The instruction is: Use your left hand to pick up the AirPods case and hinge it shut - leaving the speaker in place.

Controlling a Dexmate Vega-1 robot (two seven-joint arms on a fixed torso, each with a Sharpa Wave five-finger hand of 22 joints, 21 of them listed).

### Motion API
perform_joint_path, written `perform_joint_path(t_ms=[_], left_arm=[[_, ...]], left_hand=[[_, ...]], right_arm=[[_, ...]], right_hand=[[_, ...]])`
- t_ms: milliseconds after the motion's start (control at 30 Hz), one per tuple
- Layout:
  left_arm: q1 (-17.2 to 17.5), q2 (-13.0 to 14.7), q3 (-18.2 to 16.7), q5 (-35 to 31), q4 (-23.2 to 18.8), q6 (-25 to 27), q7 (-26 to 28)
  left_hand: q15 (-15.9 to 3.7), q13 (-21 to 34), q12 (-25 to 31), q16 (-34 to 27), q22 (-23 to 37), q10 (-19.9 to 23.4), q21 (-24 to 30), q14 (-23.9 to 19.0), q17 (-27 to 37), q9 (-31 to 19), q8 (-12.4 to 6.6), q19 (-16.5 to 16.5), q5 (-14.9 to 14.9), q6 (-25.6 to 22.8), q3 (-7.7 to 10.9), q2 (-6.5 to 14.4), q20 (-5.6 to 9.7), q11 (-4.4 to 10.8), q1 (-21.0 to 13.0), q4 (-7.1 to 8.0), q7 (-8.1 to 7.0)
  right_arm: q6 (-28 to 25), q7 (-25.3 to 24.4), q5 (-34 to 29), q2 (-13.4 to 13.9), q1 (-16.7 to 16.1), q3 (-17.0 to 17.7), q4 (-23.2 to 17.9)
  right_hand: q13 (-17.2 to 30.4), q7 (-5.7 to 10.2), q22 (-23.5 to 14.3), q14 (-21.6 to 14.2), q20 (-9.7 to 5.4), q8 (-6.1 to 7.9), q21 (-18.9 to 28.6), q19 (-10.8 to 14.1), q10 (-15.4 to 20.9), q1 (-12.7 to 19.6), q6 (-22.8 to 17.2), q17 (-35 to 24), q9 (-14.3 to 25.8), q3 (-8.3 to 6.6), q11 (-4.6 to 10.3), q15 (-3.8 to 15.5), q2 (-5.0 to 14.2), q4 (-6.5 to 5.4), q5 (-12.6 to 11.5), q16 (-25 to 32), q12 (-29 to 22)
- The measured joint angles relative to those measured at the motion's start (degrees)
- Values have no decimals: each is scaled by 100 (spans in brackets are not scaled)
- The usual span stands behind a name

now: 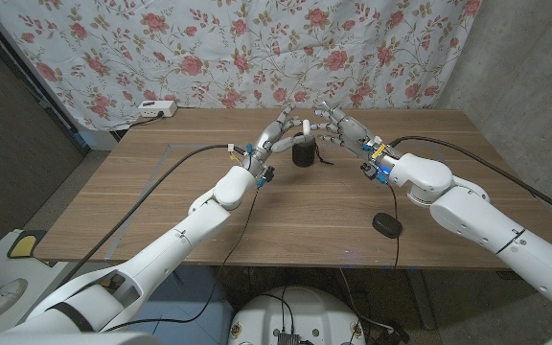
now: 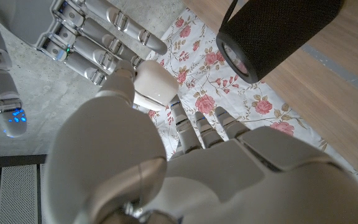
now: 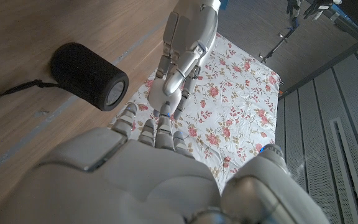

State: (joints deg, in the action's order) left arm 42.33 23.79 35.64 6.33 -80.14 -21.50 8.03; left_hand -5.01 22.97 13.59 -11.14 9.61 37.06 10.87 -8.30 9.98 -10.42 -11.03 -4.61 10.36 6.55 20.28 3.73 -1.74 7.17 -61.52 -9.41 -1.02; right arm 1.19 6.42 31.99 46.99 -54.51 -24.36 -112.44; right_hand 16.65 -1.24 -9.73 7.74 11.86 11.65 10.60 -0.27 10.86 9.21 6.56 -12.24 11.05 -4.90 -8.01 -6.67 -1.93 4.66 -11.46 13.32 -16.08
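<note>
Case: you have the case (image 2: 156,88) off the table, pinched at the fingertips of your left hand (image 1: 278,134), above and just behind the speaker (image 1: 303,151).
Left hand: it holds the case between the thumb and the fingers; the other fingers reach up past it.
Right hand: your right hand (image 1: 345,132) is raised just beside the left, fingers spread and holding nothing; its fingertips (image 2: 140,36) come in over the case, touching it or nearly so, I cannot tell which.
Axis: I cannot tell from these views how the lid stands or which way the hinge runs; the head view shows the case only as a small white spot between the two hands.
Nearer hand: the left, since it already has the case; the right is only alongside.
Speaker: it stands upright on the table (image 1: 161,201), below both hands and apart from them.
Next move, as I judge it: press the lid down with the right fingers, keeping both hands above the speaker.
</note>
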Motion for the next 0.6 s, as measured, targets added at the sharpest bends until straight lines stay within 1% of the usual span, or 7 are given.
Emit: perform_joint_path(t_ms=[333,367,467,533,600], left_arm=[[51,26,1,2,-60,0,-3],[56,27,1,2,-64,0,-3],[85,45,-3,2,-103,0,0],[104,55,-9,2,-124,0,3],[124,66,-17,2,-147,1,7]], left_hand=[[0,0,0,0,0,0,0,0,0,0,0,-21,-1,0,-7,2,-21,0,-19,-7,0],[0,0,0,0,0,0,0,0,0,0,0,-21,-1,0,-7,3,-21,0,-19,-7,0],[0,0,-1,0,0,-1,0,0,0,0,0,-21,-1,0,-7,5,-21,1,-32,-7,0],[0,0,-2,0,0,-1,0,0,0,0,0,-21,-1,0,-7,5,-21,1,-32,-7,0],[0,0,-12,0,0,-1,0,0,0,0,0,-21,-2,0,-25,6,-21,1,-32,10,0]], right_arm=[[24,-31,8,23,-72,14,-65],[24,-33,8,24,-76,15,-68],[33,-58,11,27,-106,28,-84],[45,-75,12,28,-121,35,-95],[67,-101,12,20,-163,55,-111]], right_hand=[[-1,0,0,-13,0,0,0,0,100,2,0,-1,0,0,100,12,2,0,-22,0,-5],[-1,0,0,-21,0,0,0,0,118,27,0,0,0,0,118,21,27,0,-22,0,-5],[14,0,0,-21,0,0,0,0,109,30,0,0,0,0,126,21,30,0,-22,0,-6],[44,1,0,-19,0,0,0,1,-120,30,1,0,0,0,113,19,30,0,-22,0,74],[23,34,0,85,0,0,0,1,-526,69,35,-1,0,0,154,18,68,0,-22,-59,272]])
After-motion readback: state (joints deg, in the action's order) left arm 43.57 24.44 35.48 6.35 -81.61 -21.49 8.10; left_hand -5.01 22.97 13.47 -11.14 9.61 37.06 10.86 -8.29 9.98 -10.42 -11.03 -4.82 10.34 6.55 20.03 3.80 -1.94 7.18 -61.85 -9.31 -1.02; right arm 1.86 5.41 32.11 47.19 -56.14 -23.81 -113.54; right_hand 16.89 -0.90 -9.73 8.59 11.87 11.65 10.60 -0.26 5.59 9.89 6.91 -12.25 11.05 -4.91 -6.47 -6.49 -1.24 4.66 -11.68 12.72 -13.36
